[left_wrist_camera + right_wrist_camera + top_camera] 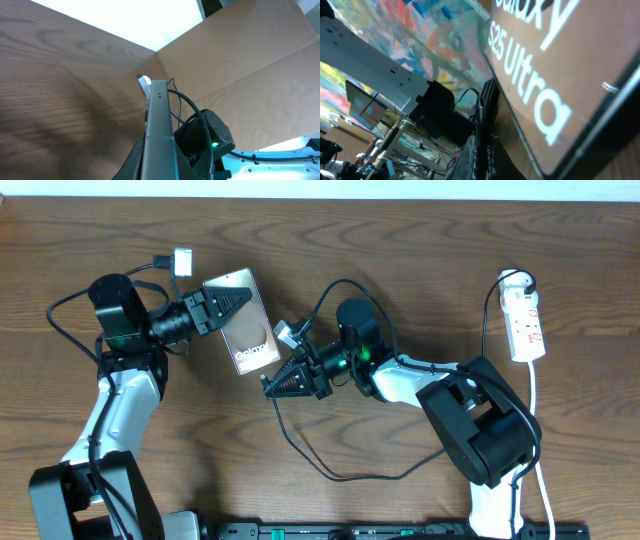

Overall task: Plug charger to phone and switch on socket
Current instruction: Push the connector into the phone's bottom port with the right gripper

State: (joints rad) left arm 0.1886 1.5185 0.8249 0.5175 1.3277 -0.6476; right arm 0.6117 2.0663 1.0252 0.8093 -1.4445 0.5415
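Observation:
The phone (pixel 245 325) shows its glossy face with white text at its near end. My left gripper (pixel 232 302) is shut on its far left edge; the left wrist view shows the phone edge-on (pixel 159 115) between the jaws (pixel 159 162). My right gripper (pixel 270 387) sits just below the phone's text end, shut on the thin black charger cable (pixel 310 463). In the right wrist view the charger (pixel 481 115) runs out between the jaws (pixel 482 150), beside the phone (pixel 545 75). I cannot tell if the tip touches the phone. The white socket (pixel 525 320) lies far right.
The socket's white lead (pixel 536 420) runs down the right side of the wooden table (pixel 420 250). The charger cable loops across the table in front of the right arm's base (pixel 480 425). Thicker black arm cables arch over both wrists.

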